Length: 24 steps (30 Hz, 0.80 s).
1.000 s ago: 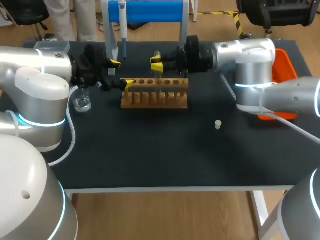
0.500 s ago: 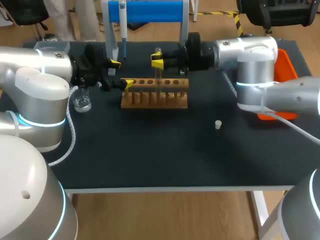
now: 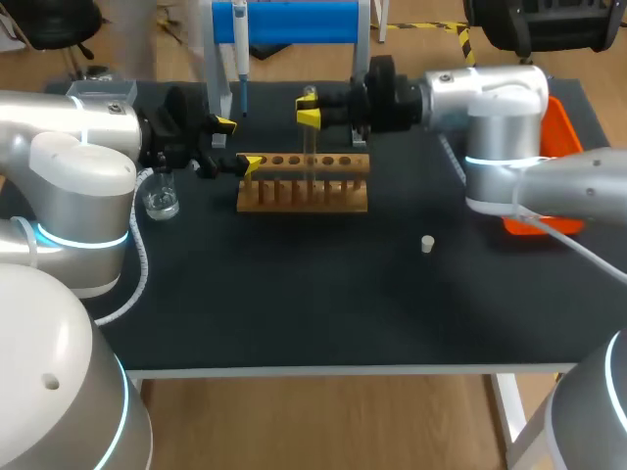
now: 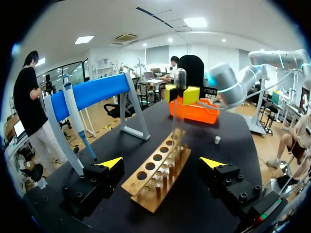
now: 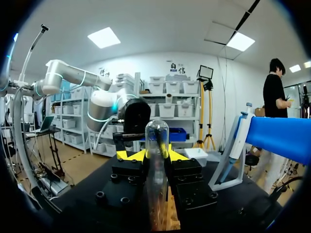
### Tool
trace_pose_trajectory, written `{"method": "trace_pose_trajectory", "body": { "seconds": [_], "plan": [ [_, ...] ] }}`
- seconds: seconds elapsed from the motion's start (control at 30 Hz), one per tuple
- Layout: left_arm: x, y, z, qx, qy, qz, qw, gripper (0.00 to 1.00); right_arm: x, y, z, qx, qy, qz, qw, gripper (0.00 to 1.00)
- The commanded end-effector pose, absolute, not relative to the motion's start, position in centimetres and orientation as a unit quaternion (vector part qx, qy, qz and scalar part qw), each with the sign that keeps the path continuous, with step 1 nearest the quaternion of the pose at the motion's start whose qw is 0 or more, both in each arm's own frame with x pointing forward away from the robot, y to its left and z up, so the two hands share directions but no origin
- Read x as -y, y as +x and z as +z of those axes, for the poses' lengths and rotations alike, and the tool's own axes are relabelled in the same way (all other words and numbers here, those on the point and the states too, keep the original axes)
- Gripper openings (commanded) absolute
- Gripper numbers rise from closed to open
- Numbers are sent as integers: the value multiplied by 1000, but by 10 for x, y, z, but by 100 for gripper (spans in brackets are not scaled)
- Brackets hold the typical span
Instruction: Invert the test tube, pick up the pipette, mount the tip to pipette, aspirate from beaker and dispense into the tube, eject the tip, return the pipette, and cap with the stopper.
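Up a touch goes the right gripper (image 3: 310, 116), pinching the clear glass test tube (image 3: 311, 147) upright over the brown wooden rack (image 3: 304, 191) near the table's far edge; left wrist view, left gripper (image 4: 161, 162) spread wide, rack end between its fingers; right wrist view, fingers clamp the tube.

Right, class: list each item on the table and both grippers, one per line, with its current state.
test tube: upright, rounded end up, above rack
right gripper: shut on test tube
left gripper: open, empty
pipette: hanging on stand
stopper: loose on table
beaker: upright on table
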State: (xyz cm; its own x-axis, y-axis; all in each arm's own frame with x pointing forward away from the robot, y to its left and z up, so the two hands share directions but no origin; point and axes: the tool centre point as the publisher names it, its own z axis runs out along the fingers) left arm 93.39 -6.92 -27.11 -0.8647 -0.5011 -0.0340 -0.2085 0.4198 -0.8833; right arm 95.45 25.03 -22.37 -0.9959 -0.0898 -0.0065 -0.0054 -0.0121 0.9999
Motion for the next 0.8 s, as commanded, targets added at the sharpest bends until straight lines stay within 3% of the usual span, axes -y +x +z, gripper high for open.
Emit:
{"method": "trace_pose_trajectory", "body": {
  "seconds": [0.03,0.8],
  "plan": [
    [69,935,-271,-830,-214,-493,147,100,-248,950,-218,703,33,-710,27,0],
    [69,935,-271,-830,-214,-493,147,100,-219,923,-187,714,-13,-699,21,0]
  ]
}}
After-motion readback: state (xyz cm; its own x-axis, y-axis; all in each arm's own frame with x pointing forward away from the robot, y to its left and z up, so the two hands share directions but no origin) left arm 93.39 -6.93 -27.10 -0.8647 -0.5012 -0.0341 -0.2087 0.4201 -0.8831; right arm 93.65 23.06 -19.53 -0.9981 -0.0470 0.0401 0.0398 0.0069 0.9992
